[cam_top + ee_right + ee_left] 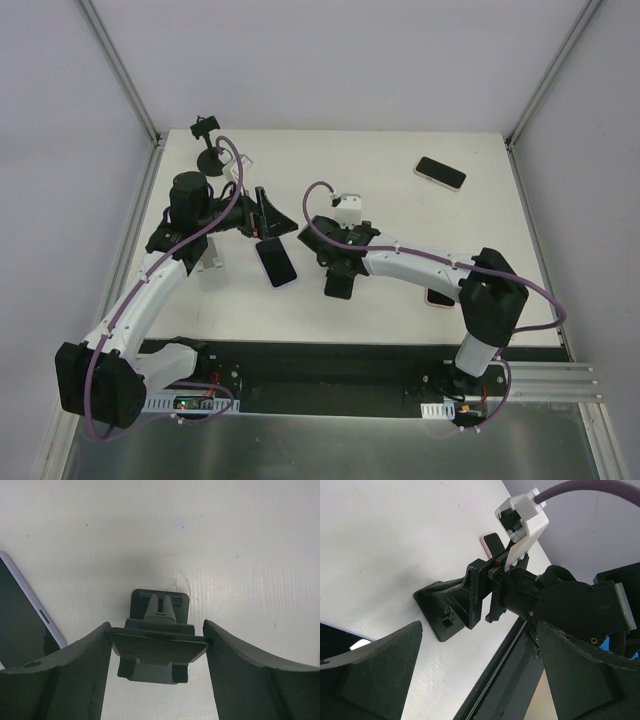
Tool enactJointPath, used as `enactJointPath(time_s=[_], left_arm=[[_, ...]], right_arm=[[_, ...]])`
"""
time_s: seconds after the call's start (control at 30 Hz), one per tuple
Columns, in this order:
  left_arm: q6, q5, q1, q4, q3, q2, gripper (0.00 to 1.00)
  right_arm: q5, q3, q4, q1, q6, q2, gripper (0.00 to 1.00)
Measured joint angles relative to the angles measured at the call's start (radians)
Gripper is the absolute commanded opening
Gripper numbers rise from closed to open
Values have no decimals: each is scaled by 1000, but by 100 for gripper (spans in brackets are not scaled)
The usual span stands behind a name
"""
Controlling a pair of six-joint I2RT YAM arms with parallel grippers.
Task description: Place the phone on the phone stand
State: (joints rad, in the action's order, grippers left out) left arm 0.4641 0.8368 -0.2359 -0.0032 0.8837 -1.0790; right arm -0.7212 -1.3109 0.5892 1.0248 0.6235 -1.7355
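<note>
The phone (277, 262), black screen with a pale edge, lies flat on the white table (380, 180) near the middle. It shows at the left edge of the right wrist view (20, 620). My right gripper (340, 268) is shut on the black phone stand (338, 286), just right of the phone. In the right wrist view its fingers (75, 665) press both side edges of the stand's plate (157, 647), and the stand's base rests on the table. My left gripper (270, 218) is open and empty just behind the phone, facing the stand (450, 605).
A second phone (440, 172) lies at the back right. A pink-edged phone (438, 298) lies partly under the right arm and shows in the left wrist view (492, 542). Another black stand (206, 140) stands at the back left corner.
</note>
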Motion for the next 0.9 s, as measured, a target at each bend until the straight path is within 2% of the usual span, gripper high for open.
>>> enactJointPath(time_s=[0.07, 0.1, 0.23, 0.33, 0.4, 0.57, 0.67, 0.8, 0.9], left_arm=[[0, 0, 0, 0, 0, 0, 96], [0, 0, 0, 0, 0, 0, 95], [0, 0, 0, 0, 0, 0, 95], [0, 0, 0, 0, 0, -1, 96], [0, 0, 0, 0, 0, -3, 95], [0, 0, 0, 0, 0, -9, 96], [0, 0, 0, 0, 0, -9, 95], [0, 0, 0, 0, 0, -9, 96], [0, 0, 0, 0, 0, -10, 96]], right_arm=[[4, 13, -21, 0, -27, 7, 10], [7, 21, -32, 0, -42, 13, 1], [38, 87, -126, -7, -143, 58, 1], [131, 190, -267, -24, -311, 130, 0], [303, 281, -373, -49, -485, 206, 1], [748, 423, -468, -124, -867, 347, 0], [912, 476, -476, -162, -1007, 407, 0], [999, 492, -423, -176, -1118, 443, 0], [1006, 509, -415, -171, -1146, 470, 0]])
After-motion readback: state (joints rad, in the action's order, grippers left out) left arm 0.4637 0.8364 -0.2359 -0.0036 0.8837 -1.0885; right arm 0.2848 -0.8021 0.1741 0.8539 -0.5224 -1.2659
